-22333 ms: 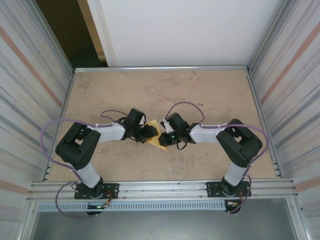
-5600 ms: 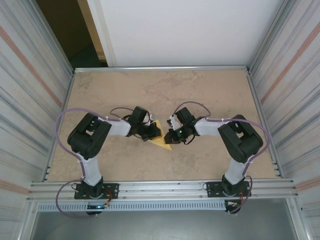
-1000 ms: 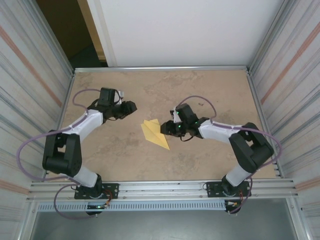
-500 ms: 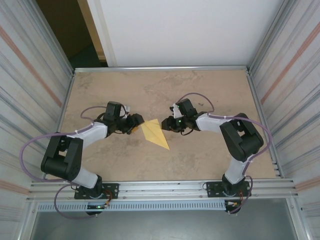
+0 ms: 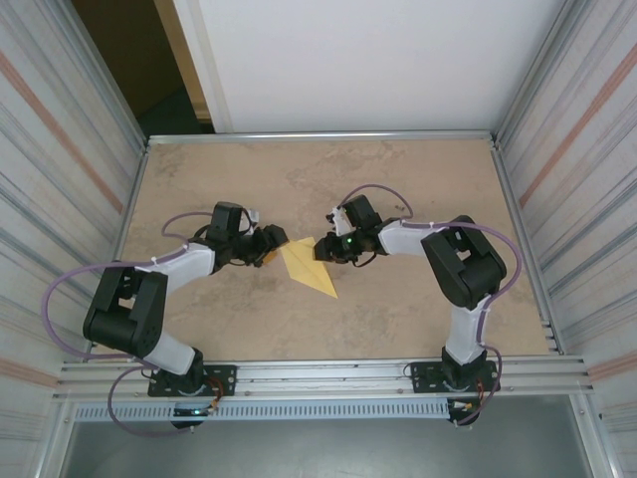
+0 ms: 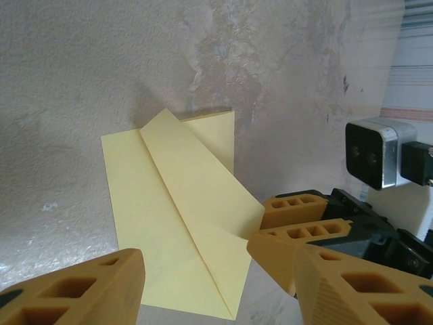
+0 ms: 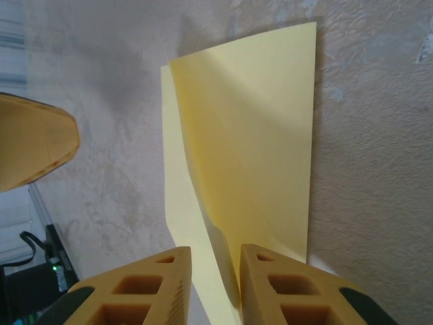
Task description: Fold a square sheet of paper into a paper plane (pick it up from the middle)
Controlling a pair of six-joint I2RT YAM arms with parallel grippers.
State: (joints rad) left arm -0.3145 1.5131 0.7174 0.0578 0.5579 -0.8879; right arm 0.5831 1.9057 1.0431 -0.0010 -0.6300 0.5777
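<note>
Having shifted a short way over the last second, the left pincer [image 5: 275, 242] now sits at the left edge of the sheet of paper [image 5: 307, 267], and the right arm's elbow has drawn inward. Nearest the arm bases, the sheet's sharp tip points toward the tabletop's [image 5: 299, 179] near edge; the sheet lies mid-tabletop, folded narrow and pointed. Farther back, the left pincer stands released, jaws wide, holding nothing. Opposite, the right pincer [image 5: 324, 248] has its fingers [image 7: 142, 284] almost together around a raised flap at the sheet's right edge; whether they pinch it cannot be told
</note>
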